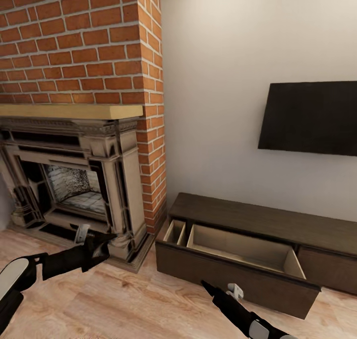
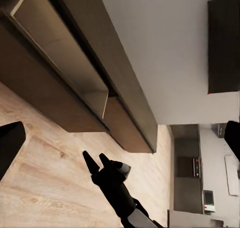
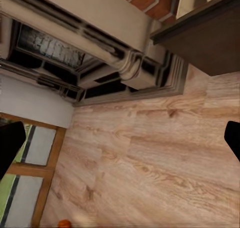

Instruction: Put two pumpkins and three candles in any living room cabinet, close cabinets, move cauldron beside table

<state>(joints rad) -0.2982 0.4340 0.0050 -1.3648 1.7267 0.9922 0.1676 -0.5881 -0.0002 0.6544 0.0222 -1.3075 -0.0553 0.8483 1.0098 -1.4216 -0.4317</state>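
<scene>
The long dark-brown cabinet (image 1: 258, 219) stands against the white wall, with one wide drawer (image 1: 238, 247) pulled out; its pale inside holds nothing. A narrow compartment (image 1: 174, 231) at its left end is open too. My left gripper (image 1: 106, 239) hovers open over the floor before the fireplace. My right gripper (image 1: 208, 285) hangs open just in front of the drawer's front panel, holding nothing. In the left wrist view the cabinet (image 2: 125, 88) and the right gripper (image 2: 95, 160) show. A sliver of orange (image 3: 63, 223) lies on the floor; I cannot tell what it is. Candles, cauldron and table are out of view.
A stone-coloured fireplace (image 1: 74, 180) in a red brick chimney (image 1: 79, 41) fills the left. A dark TV (image 1: 310, 117) hangs on the wall above the cabinet. Light wood floor (image 1: 139, 304) lies between fireplace and cabinet. A window (image 3: 30, 178) is near the fireplace.
</scene>
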